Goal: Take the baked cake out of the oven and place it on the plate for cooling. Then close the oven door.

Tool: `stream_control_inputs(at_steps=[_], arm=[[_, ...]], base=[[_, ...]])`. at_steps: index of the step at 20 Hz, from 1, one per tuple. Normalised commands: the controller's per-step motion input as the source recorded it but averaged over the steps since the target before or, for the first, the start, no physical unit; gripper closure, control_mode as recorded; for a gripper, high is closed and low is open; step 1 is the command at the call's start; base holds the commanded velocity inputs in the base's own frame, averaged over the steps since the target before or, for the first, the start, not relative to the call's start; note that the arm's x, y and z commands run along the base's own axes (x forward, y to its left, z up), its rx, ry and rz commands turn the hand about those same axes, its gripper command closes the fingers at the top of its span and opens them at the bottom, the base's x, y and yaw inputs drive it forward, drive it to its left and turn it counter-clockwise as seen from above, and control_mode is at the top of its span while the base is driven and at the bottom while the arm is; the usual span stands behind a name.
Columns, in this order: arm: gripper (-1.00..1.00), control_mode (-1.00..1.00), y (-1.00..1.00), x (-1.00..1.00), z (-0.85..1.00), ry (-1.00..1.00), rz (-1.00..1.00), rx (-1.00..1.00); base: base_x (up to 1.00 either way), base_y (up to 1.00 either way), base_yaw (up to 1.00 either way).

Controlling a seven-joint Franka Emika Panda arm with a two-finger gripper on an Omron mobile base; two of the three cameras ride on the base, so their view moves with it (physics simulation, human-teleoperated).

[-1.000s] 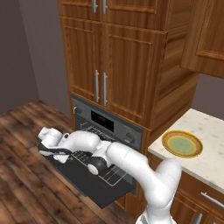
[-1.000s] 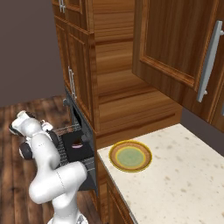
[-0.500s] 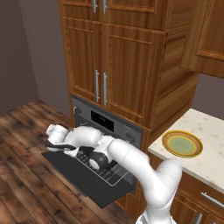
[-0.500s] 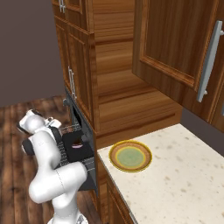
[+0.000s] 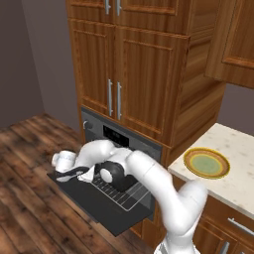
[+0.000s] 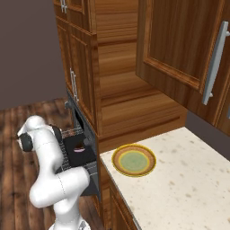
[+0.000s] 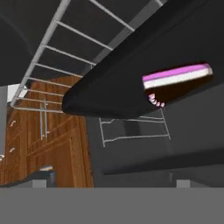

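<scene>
Chocolate-brown cake (image 7: 177, 85) with its pink layer sits on a black tray (image 7: 131, 78) on the oven (image 5: 116, 136) rack (image 7: 52, 57), just ahead of and below the claw (image 7: 111, 179), whose fingers stand wide apart and hold nothing. Below, the door (image 5: 94, 201) hangs dropped open over a wooden floor (image 5: 25, 198). Wooden cabinets (image 5: 129, 69) surround the oven. A plate (image 6: 133, 160) rests on the speckled tabletop (image 6: 179, 179), well apart. The cake is in plain view on the tray.
</scene>
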Motion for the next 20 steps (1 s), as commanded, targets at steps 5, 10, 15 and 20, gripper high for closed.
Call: stream_control_inputs(at_steps=[5, 10, 15, 20], arm=[[-1.0, -1.0, -0.62, -0.83, 0.49, 0.0, 0.34, 0.3], [-1.0, -1.0, -0.58, -0.72, 0.77, 0.0, 0.31, 0.39], [-1.0, -1.0, -0.57, -0.36, 0.44, 0.0, 0.23, 0.3], [-1.0, -1.0, -0.02, -0.01, -0.01, 0.03, 0.03, 0.09]], base=[[0.0, 0.0, 0.0], [0.0, 0.0, 0.0], [0.0, 0.0, 0.0], [0.0, 0.0, 0.0]])
